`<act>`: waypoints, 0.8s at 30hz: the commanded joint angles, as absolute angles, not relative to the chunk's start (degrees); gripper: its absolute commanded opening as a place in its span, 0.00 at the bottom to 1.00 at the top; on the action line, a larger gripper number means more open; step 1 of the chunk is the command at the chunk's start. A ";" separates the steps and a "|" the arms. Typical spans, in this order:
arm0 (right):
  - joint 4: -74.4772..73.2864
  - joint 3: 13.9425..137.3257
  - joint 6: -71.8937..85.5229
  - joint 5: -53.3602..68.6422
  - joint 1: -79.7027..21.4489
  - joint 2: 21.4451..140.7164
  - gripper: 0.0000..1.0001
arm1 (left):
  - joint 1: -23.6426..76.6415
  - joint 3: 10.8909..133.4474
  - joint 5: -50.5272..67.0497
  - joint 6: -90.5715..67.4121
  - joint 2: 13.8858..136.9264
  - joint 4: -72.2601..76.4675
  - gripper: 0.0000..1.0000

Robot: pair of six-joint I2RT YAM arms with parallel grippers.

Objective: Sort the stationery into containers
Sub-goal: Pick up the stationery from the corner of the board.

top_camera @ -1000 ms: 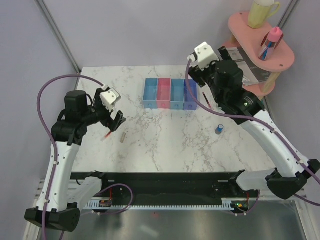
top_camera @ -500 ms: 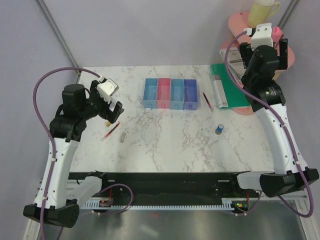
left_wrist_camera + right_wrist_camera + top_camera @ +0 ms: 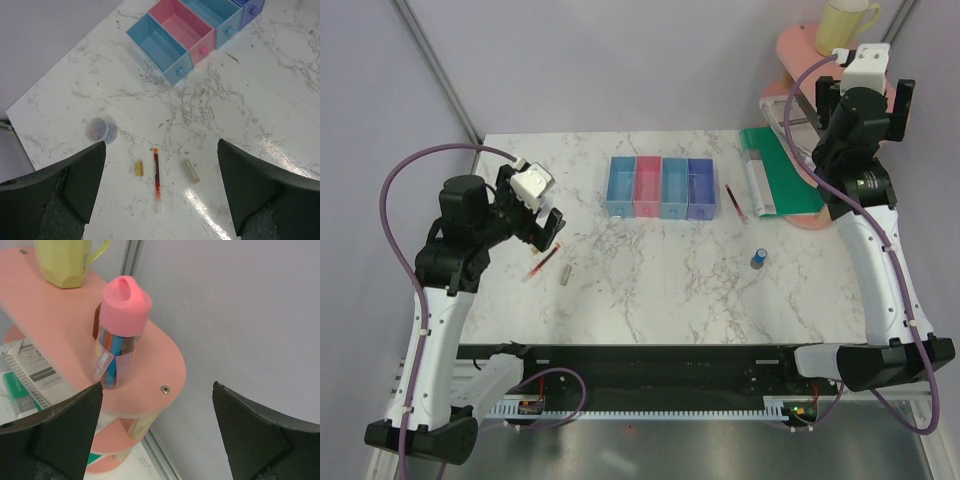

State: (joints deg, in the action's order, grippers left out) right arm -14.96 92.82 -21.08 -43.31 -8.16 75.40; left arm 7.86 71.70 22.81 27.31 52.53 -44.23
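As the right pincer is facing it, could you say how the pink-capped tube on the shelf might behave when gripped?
The pink-capped tube stands upright on the shelf, tall and narrow, so it may tip. Its round, clear wall probably slips and rolls.

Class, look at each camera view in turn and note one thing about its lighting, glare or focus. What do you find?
Left wrist view: bright glare patches on the marble table beside the short stick, and the camera's own dark fingers look soft-edged. Right wrist view: the pink-capped tube is sharp, while the near fingers are shadowy. Top view: even light, with only soft shadows around the bins.
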 commanded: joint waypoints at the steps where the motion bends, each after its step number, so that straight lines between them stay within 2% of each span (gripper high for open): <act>1: -12.13 93.60 -15.39 -40.61 -4.14 73.74 0.98 | 8.17 72.95 22.68 28.83 52.56 -43.86 1.00; 13: -11.43 94.22 -10.99 -32.70 -1.41 78.31 0.98 | 8.52 74.09 22.59 28.92 52.91 -44.03 1.00; 24: -8.00 94.48 -10.55 -34.28 -0.79 82.18 0.98 | 8.61 74.18 22.32 29.36 53.35 -44.12 1.00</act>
State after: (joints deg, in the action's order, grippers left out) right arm -12.05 92.82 -11.57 -34.04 -1.28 81.62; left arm 8.38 72.44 22.70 27.75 52.99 -44.45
